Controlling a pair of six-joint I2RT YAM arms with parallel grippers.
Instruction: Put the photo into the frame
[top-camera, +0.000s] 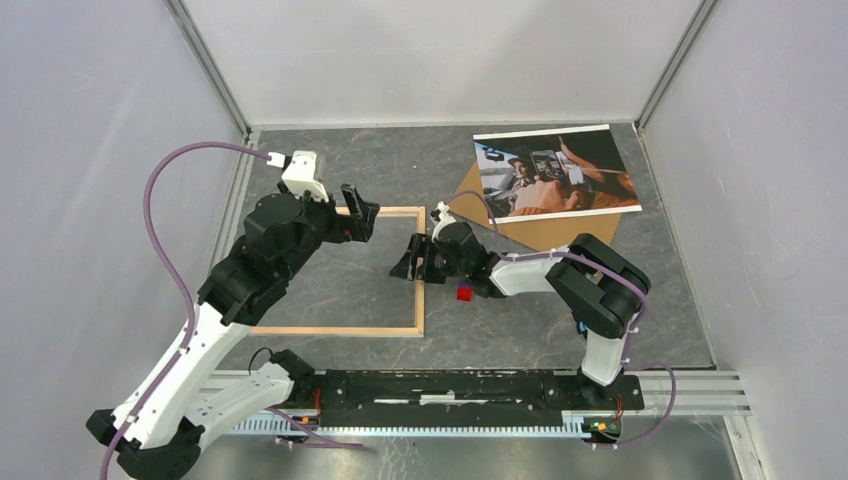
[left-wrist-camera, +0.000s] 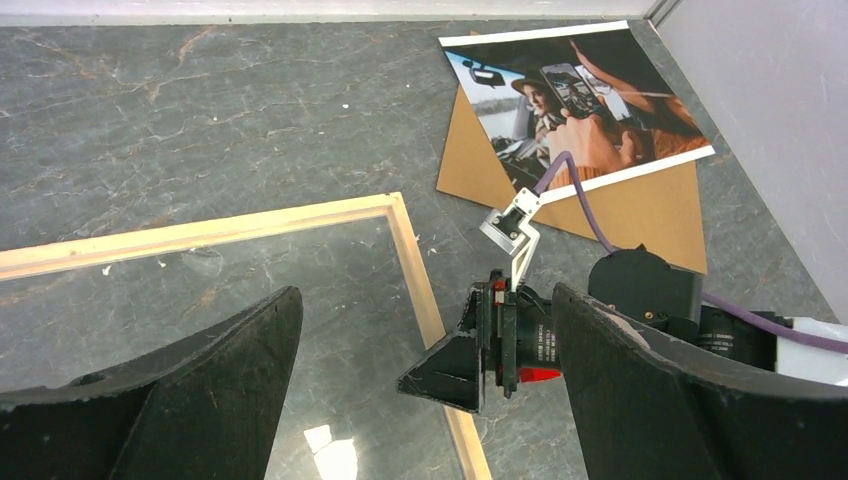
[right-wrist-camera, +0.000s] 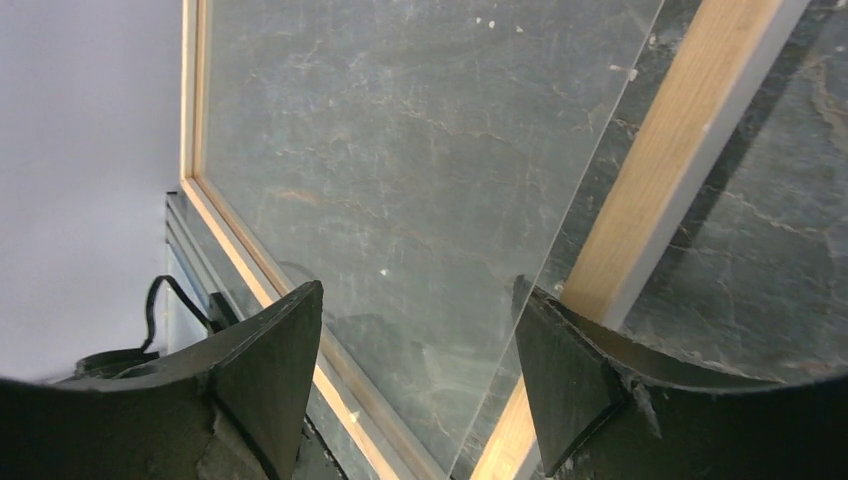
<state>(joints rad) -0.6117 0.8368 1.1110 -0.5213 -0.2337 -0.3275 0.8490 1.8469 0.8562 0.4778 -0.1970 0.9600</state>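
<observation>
Photo (top-camera: 555, 172) at upper right, flat on board (top-camera: 545, 232), long axis left-right, beyond right jaws; right arm nearer. Frame (top-camera: 421, 312) centre-left on bench (top-camera: 380, 165). Right jaws parted, empty, at right slat. Left jaws wide, empty.

frame (top-camera: 340, 331) partly hidden by left arm (top-camera: 265, 250)

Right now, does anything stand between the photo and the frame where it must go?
Only the robot itself and a small red cube. The right gripper, jaws apart, hangs at the frame's right slat, on the side facing the photo, and its arm crosses that stretch. The cube lies just right of that slat, under the right gripper. The photo rests on a brown backing board.
</observation>
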